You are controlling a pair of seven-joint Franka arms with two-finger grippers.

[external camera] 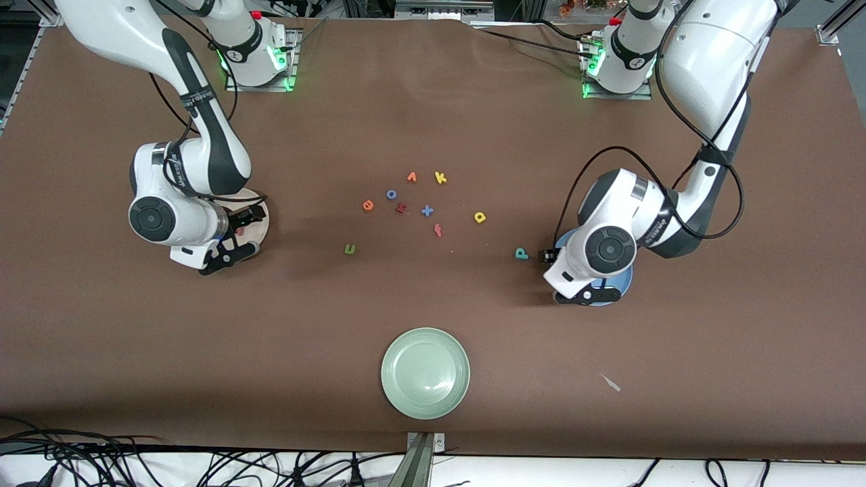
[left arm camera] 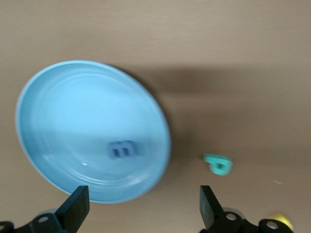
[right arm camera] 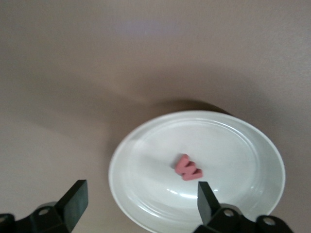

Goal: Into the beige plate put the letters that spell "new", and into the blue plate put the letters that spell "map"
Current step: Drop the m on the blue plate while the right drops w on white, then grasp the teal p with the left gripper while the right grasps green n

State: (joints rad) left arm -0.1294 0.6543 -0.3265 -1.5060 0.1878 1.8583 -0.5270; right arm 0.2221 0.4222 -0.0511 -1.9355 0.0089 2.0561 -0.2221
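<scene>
My right gripper (external camera: 242,235) hangs open over the beige plate (external camera: 264,220). In the right wrist view the pink-red w (right arm camera: 188,168) lies in the beige plate (right arm camera: 146,179), clear of the right gripper (right arm camera: 141,201). My left gripper (external camera: 572,276) hangs open over the rim of the blue plate (external camera: 626,281). The blue m (left arm camera: 122,148) lies in the blue plate (left arm camera: 73,111), with nothing in the left gripper (left arm camera: 142,208). The teal p (external camera: 521,253) lies on the table beside that plate. The yellow a (external camera: 480,217), orange e (external camera: 368,205) and green n (external camera: 350,249) lie mid-table.
Among the mid-table letters are a blue o (external camera: 391,194), an orange v (external camera: 411,177), a yellow k (external camera: 440,178), a dark red h (external camera: 400,208), a blue x (external camera: 427,211) and a red letter (external camera: 438,230). A pale green plate (external camera: 425,382) sits nearest the front camera.
</scene>
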